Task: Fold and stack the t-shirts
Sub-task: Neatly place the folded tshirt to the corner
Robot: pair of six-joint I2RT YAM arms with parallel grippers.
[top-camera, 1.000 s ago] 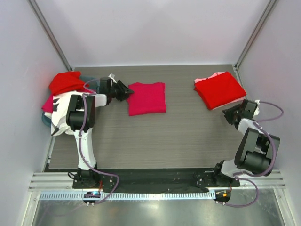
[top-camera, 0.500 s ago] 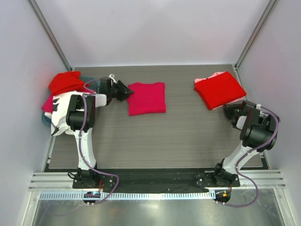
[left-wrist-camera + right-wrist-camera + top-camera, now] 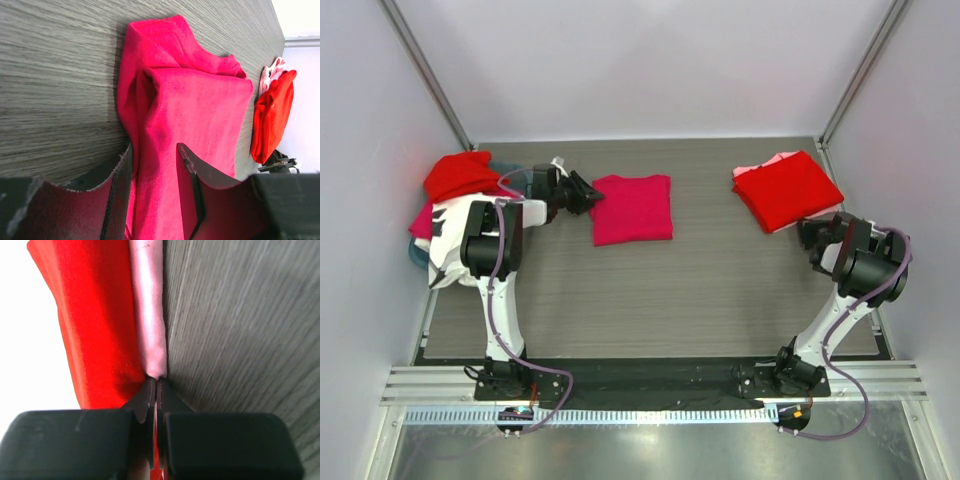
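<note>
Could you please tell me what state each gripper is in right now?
Left gripper: jaws around crimson-pink shirt; grip cannot be told.
Right gripper: shut against pale pink shirt.

Place: a robot lab test cell.
Enclosure: plain white panels [image 3: 650, 70] on the left, far and right sides, joined by bare metal corner posts [image 3: 425, 75].
Surface: a grey wood-grain desk [image 3: 720, 290].
Mounting: left arm [image 3: 490, 250] and right arm [image 3: 860, 275] bolted to a metal rail [image 3: 650, 395] at the near edge, with a slotted cable duct [image 3: 640, 415] just nearer.
Load: t-shirts [image 3: 633, 208] in folded piles on the desk.
</note>
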